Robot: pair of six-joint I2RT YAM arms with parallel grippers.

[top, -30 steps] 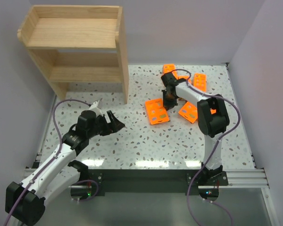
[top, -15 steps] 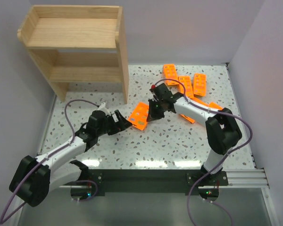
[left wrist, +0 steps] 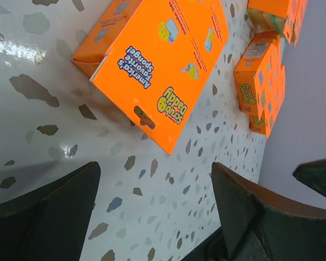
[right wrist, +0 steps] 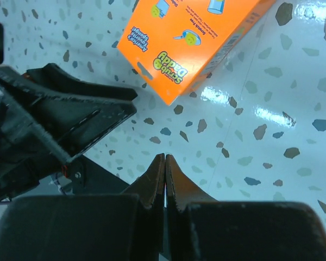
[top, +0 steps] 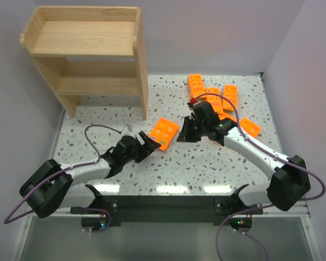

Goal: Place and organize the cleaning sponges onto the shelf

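Packs of orange sponges showed in the top view, all on the speckled desk (top: 206, 168) and none on the wooden shelf (top: 84, 49), which stood at the far left corner. One lone pack (top: 164, 132) lay flat near the middle, between the two arms. The other packs (top: 213, 98) sat bunched toward the far right, partly hidden by the right arm. The left claw (top: 146, 145) reached in low from the left, just beside the lone pack's near-left edge, and the right claw (top: 183, 133) sat close on the pack's right side.

From the left wrist, the left claw (left wrist: 152, 212) stood wide with nothing between its dark fingers (left wrist: 54, 212). The lone pack (left wrist: 163, 65) lay just ahead of them, printed face up and apart from both tips. More packs (left wrist: 261, 76) stood farther off by the wall.

From the right wrist, the right claw (right wrist: 164, 179) was pressed fully closed on nothing, its tips meeting in a thin seam above the desk (right wrist: 271, 136). The lone pack (right wrist: 190, 38) lay ahead, clear of the tips, with the left claw (right wrist: 70, 125) at the left.
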